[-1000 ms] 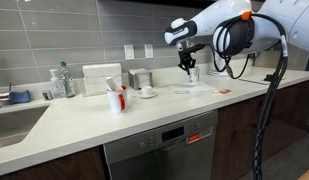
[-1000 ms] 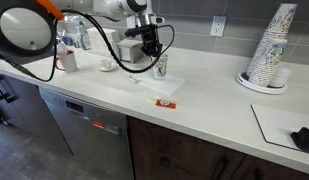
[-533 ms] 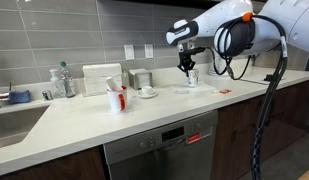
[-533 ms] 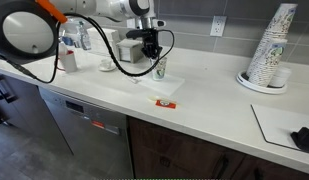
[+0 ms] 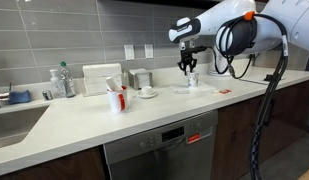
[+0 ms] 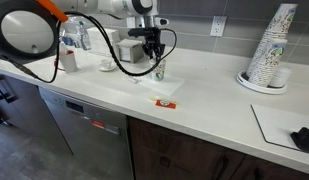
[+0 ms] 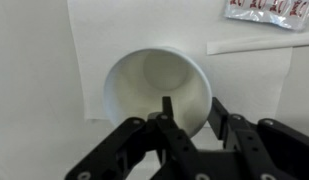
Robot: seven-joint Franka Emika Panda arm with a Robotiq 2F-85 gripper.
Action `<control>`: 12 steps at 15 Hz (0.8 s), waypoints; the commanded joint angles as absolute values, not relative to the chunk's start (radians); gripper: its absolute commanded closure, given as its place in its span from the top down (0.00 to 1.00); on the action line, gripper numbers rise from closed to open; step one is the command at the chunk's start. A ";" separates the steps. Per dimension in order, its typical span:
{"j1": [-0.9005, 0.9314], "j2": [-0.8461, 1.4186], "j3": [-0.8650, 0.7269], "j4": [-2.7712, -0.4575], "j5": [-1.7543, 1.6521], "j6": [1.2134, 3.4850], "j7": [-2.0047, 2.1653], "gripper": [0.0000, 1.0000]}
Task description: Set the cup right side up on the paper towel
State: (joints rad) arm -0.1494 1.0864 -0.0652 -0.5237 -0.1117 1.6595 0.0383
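The small whitish cup (image 7: 154, 85) stands mouth up on the white paper towel (image 7: 94, 35), which lies flat on the counter. My gripper (image 7: 191, 108) is right above the cup's near rim. One finger reaches inside the cup and the other stands just outside its wall, with a narrow gap showing between them. In both exterior views the gripper (image 5: 189, 64) (image 6: 156, 57) points straight down over the cup (image 5: 192, 77) (image 6: 159, 71). The cup's inner floor is visible in the wrist view.
A red packet (image 7: 259, 10) (image 6: 166, 102) lies just off the towel. A white-and-red mug with utensils (image 5: 116, 98), a cup on a saucer (image 5: 147, 92) and a white box holder (image 5: 101, 78) stand further along. A stack of cups (image 6: 269, 50) stands at the far end.
The gripper has opened. The cup now stands upright beneath the fingers.
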 commanded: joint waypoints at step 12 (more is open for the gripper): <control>-0.219 0.899 -0.013 -0.571 -0.074 1.597 -0.229 1.00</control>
